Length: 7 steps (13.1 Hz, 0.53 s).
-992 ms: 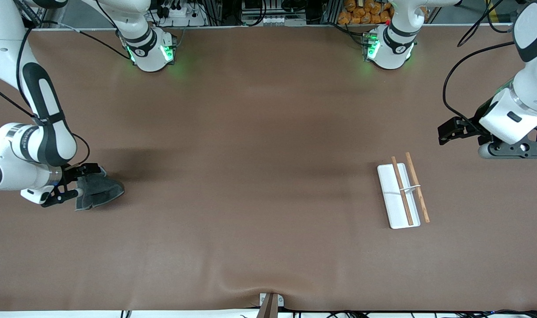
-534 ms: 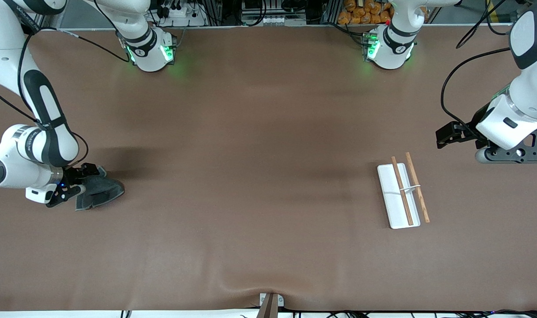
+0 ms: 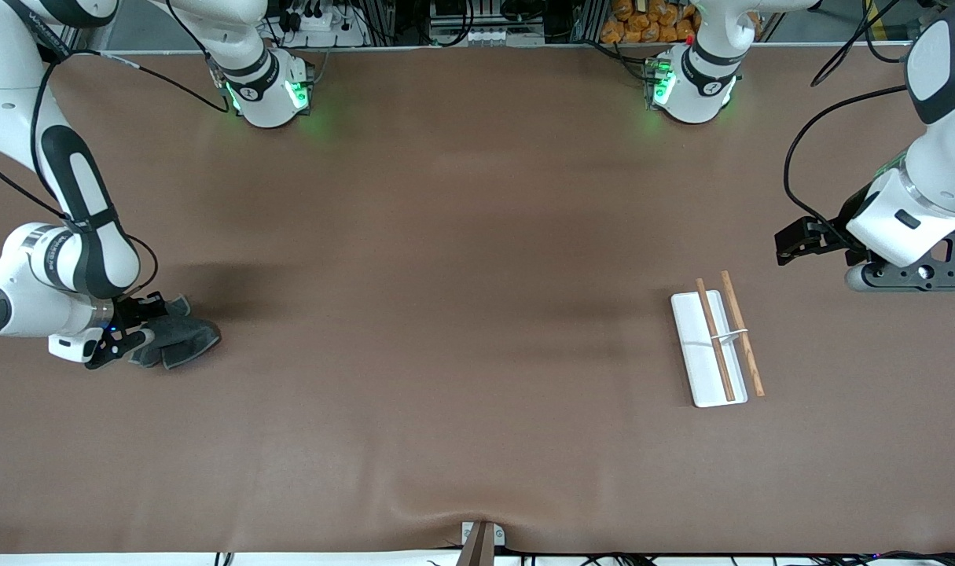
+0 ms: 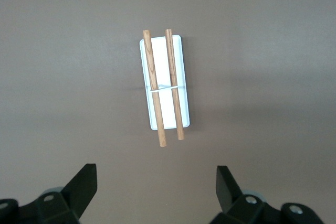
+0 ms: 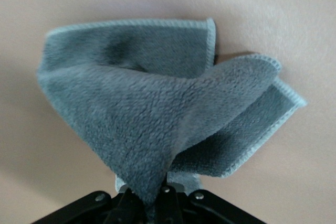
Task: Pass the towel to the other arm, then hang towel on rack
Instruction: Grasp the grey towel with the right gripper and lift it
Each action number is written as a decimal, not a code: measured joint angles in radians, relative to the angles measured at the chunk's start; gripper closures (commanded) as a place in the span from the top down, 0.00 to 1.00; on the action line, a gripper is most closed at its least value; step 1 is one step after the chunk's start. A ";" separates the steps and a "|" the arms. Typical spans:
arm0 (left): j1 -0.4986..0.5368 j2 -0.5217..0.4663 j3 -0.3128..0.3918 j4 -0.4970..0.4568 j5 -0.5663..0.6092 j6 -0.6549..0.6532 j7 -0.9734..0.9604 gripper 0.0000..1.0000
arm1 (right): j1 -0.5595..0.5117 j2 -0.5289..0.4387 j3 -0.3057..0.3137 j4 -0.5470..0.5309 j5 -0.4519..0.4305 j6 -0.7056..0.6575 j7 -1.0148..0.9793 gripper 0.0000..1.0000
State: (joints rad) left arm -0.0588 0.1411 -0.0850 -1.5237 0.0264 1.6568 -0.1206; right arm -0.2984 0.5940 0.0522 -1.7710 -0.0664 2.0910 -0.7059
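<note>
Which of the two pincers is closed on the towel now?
The right pincer: it pinches the grey towel at the right arm's end of the table. The left pincer hangs open near the rack.

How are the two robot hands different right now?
The right gripper is shut on the towel, pinching it at the right arm's end of the table; the left gripper is open and holds nothing. The right gripper is down at the table, while the left gripper waits in the air near the rack. Both are black, two-fingered hands on white arms.
</note>
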 measured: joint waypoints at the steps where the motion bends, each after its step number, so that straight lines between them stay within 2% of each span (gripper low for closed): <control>1: 0.000 0.000 0.000 -0.001 0.000 0.000 0.000 1.00 | 0.012 -0.009 0.004 0.036 0.000 -0.051 0.000 0.00; 4: 0.000 0.000 0.000 -0.003 0.000 0.000 0.000 1.00 | 0.067 -0.039 0.009 0.165 0.001 -0.205 0.006 0.00; 7: 0.000 0.000 0.000 -0.003 0.000 0.000 0.000 1.00 | 0.142 -0.071 0.016 0.227 0.002 -0.248 0.009 0.00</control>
State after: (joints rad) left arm -0.0588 0.1411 -0.0850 -1.5266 0.0264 1.6572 -0.1206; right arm -0.1565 0.5233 0.0677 -1.5435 -0.0648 1.8430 -0.6974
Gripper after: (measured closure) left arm 0.000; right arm 0.956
